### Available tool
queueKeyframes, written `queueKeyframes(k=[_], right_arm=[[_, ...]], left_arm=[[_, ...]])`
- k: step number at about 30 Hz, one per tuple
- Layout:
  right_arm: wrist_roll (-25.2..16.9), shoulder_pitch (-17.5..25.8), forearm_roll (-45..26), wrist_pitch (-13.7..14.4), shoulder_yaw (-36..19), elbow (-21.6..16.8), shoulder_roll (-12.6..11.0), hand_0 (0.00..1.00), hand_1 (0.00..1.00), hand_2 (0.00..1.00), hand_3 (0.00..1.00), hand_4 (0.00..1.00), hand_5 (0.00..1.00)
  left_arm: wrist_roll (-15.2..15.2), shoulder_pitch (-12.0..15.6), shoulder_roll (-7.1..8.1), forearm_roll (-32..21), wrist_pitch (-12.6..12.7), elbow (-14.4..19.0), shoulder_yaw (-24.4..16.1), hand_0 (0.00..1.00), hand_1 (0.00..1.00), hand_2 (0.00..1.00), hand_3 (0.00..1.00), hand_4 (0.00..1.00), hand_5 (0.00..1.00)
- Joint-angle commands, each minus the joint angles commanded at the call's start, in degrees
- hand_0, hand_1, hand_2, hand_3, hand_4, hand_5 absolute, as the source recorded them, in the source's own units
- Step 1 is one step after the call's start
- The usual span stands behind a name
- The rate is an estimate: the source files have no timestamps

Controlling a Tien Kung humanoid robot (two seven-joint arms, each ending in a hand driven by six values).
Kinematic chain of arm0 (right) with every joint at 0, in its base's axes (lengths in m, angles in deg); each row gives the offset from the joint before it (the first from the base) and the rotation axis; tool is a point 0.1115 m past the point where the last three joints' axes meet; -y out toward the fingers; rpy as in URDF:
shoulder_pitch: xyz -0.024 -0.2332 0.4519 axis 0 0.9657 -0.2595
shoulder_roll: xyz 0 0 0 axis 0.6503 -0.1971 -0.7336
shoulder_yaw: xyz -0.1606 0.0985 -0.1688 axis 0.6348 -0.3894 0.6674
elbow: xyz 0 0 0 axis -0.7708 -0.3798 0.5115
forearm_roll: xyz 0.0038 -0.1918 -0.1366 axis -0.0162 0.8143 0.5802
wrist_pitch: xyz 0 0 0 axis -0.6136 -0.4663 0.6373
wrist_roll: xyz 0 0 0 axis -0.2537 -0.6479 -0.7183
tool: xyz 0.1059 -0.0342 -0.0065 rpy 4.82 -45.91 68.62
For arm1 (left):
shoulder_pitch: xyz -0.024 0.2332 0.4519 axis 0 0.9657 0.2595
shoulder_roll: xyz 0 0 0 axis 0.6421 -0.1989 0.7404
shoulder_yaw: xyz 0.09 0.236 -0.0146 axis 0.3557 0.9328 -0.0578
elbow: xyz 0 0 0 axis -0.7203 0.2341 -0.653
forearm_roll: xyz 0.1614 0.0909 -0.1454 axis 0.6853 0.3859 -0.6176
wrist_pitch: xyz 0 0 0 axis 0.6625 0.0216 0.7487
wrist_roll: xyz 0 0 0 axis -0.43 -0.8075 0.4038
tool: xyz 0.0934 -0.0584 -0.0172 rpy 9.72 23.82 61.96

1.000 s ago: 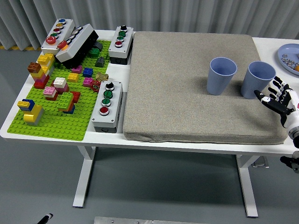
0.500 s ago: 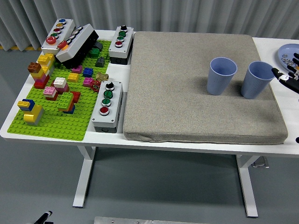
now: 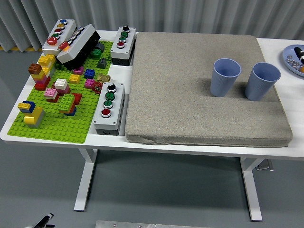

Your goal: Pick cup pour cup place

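Two blue cups stand upright on the grey mat [image 3: 190, 85], both empty as far as I can see. The left cup [image 3: 225, 77] and the right cup [image 3: 262, 81] are a short gap apart near the mat's right side. Of my right hand [image 3: 298, 48] only a dark sliver shows at the right edge, over the plate and well away from the cups. A small black-and-white tip of my left arm [image 3: 44, 220] shows low at the bottom left, below the table.
A blue plate [image 3: 290, 61] with small bits sits at the far right edge. Left of the mat lie a green baseplate [image 3: 61, 123] with several toy bricks and three button boxes [image 3: 109, 107] [image 3: 122, 44] [image 3: 59, 35]. A black box [image 3: 80, 45] leans at the back left.
My right hand has drawn away from the right cup, up and to the right, almost out of the picture. Both cups stand where they were.
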Motion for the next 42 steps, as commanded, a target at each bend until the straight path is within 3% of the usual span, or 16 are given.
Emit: queueKeyframes(k=[5, 6, 14, 42], right_arm=[[0.4, -2.2, 0.1, 1.4, -3.4, 1.3, 1.5, 0.788, 0.706, 0.665, 0.714, 0.787, 0.814], [0.4, -2.4, 0.2, 1.3, -3.8, 1.4, 1.7, 0.781, 0.700, 0.659, 0.705, 0.813, 0.998], [0.2, -4.0, 1.1, 1.2, -6.3, 2.1, 3.6, 0.788, 0.703, 0.669, 0.713, 0.816, 0.998], [0.5, -4.0, 2.1, 1.0, -7.0, 2.5, 4.1, 0.813, 0.725, 0.701, 0.734, 0.822, 0.998]], left_arm=[[0.0, 0.0, -0.08, -0.5, 0.0, 0.0, 0.6, 0.844, 0.832, 0.888, 0.785, 0.644, 0.998], [0.0, 0.0, -0.08, -0.6, -0.1, 0.0, 0.7, 0.844, 0.832, 0.888, 0.785, 0.644, 0.997], [0.0, 0.1, -0.12, -1.0, -0.1, 0.0, 1.3, 0.844, 0.832, 0.888, 0.785, 0.645, 0.998], [0.1, 0.2, -0.19, -0.7, 0.0, 0.0, 0.9, 0.844, 0.832, 0.885, 0.784, 0.645, 0.997]])
